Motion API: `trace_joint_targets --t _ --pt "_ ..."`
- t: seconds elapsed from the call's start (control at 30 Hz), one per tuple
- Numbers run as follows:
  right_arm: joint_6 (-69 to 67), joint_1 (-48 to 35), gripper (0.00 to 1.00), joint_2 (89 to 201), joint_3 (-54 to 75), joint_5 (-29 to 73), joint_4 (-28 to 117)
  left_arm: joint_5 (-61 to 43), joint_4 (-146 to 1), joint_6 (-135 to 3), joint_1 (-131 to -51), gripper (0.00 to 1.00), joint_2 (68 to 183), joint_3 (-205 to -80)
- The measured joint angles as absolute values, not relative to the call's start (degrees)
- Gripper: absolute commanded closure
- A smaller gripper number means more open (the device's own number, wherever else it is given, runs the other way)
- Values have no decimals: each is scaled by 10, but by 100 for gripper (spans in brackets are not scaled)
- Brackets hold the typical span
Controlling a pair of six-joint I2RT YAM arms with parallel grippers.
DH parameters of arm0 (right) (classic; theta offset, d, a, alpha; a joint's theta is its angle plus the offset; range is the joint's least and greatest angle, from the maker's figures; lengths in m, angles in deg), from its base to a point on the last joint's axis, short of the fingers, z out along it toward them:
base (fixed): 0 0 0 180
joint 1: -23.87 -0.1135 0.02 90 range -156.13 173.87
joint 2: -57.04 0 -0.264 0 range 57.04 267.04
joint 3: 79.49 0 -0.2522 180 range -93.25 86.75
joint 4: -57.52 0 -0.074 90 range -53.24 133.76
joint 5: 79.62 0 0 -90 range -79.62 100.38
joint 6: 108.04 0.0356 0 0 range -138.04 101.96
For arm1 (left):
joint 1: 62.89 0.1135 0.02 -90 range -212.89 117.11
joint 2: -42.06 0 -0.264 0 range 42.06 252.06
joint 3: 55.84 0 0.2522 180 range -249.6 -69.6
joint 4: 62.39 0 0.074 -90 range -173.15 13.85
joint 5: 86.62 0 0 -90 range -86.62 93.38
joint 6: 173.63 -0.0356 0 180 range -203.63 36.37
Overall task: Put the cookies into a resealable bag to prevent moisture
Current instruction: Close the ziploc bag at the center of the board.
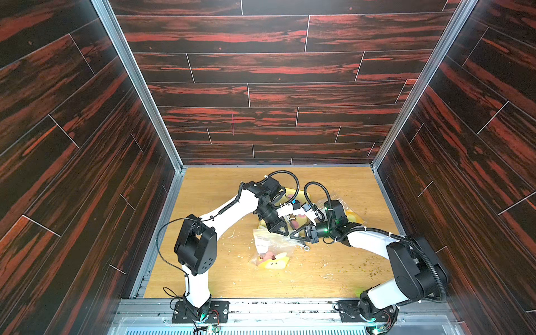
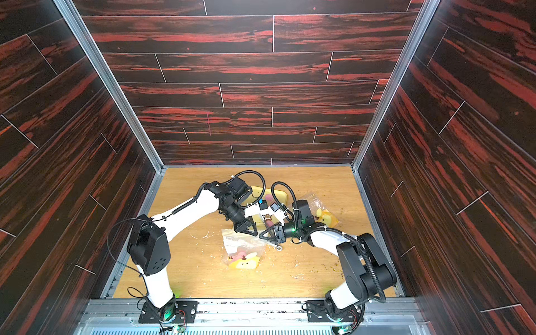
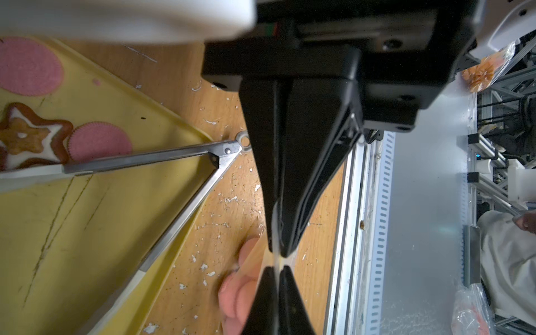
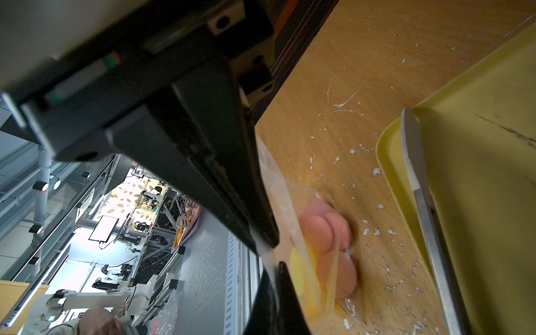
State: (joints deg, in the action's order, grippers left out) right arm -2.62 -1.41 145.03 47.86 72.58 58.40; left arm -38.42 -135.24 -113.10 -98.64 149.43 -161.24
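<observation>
Inspection finding: both end effectors meet at the mouth of the resealable bag, which lies on the worktop just beside the yellow tray. The left end effector is pressed together on the clear rim film. The right end effector faces it tip to tip and pinches the same film.

I judge that you are working the mouth. With cookies on the tray not yet bagged, it should be parted, not sealed. Draw the two pinches apart gently and level. The film looks thin and would likely slip or tear if jerked, and lifting could tip the contents.

Cookies: several pink discs sit inside the bag beside a yellow piece. Two more lie on the tray with the brown star cookie, one touching it, near the metal tongs.
</observation>
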Motion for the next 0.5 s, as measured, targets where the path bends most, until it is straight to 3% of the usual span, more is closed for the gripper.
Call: trace_joint_targets --t 0.3,0.5 --pt "-20 -10 100 1450 479 723 591 -351 -1357 -1127 -987 77 1494 -1608" --pt "-20 -10 100 1450 478 725 601 -325 -1366 -1125 -987 94 1494 -1604"
